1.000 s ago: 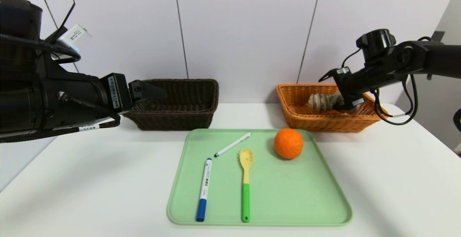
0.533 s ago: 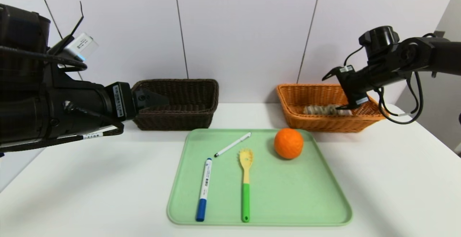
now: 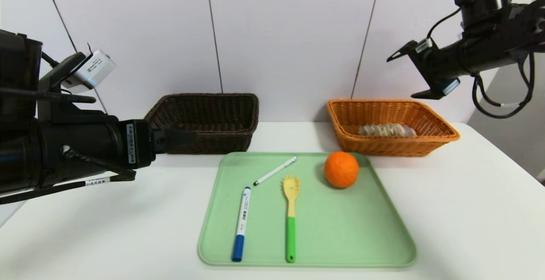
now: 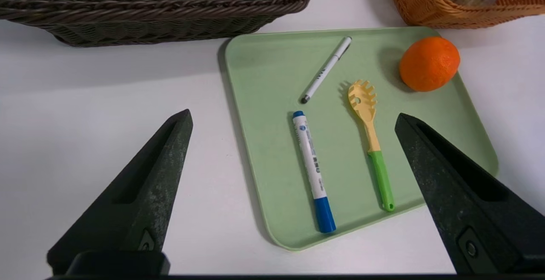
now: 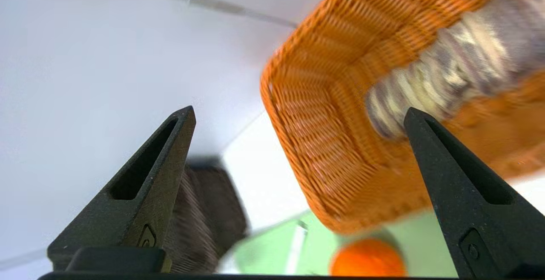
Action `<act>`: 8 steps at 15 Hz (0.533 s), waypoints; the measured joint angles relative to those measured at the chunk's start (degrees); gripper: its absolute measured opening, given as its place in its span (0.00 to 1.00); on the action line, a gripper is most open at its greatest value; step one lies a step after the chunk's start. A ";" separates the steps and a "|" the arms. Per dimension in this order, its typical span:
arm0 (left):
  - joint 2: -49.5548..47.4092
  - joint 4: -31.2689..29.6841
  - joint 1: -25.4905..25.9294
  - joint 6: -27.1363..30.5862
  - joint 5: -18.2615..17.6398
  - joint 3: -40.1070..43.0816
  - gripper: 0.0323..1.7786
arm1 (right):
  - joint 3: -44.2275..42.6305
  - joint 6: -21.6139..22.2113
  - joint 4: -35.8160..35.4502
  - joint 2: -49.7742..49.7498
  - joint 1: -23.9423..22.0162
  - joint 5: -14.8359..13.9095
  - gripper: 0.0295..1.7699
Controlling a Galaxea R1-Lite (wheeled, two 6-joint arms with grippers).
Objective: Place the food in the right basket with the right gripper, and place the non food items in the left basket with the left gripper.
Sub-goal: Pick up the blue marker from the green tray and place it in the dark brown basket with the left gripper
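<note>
My right gripper [image 3: 411,73] hangs in the air above the right basket [image 3: 443,134], its two pointed jaws spread wide and gripping nothing. Directly below it the striped roll [image 3: 386,129] lies on the floor of that orange-tan basket, released and apart from the jaws. Farther below and toward me from that gripper, the orange fruit [image 3: 341,169] sits on the far right corner of a pale green tray [image 3: 340,237], just in front of the basket. My left gripper [image 4: 289,116] floats well above the white table [image 3: 468,212] on the opposite side, pointing toward the tray with its jaws also fully parted and empty. Just beyond its tips stands the left basket [image 3: 213,122], dark brown, with nothing visible inside it. Ahead of that gripper and to its right, on the tray, lie three things, none touching another: the white marker with blue caps [image 3: 241,223] nearest, the thin white pen [image 3: 275,170] slanting beyond it, and the yellow pasta spoon [image 3: 291,218] with its green handle pointing toward me and its toothed head pointing away.
</note>
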 joint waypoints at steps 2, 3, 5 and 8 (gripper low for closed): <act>-0.41 -0.13 -1.52 0.50 0.79 -0.02 0.95 | 1.82 -6.58 4.19 -3.91 1.35 -2.17 0.96; -0.45 -0.15 -2.34 0.65 1.01 -0.02 0.95 | 3.34 -8.41 5.19 -5.64 1.57 -2.45 0.96; -0.44 -0.11 -3.89 0.67 0.59 -0.02 0.95 | 7.95 -12.79 8.72 -9.84 2.01 -2.89 0.96; 1.29 3.39 -6.75 0.09 0.68 -2.15 0.95 | 15.45 -19.21 16.15 -16.51 3.13 -3.24 0.96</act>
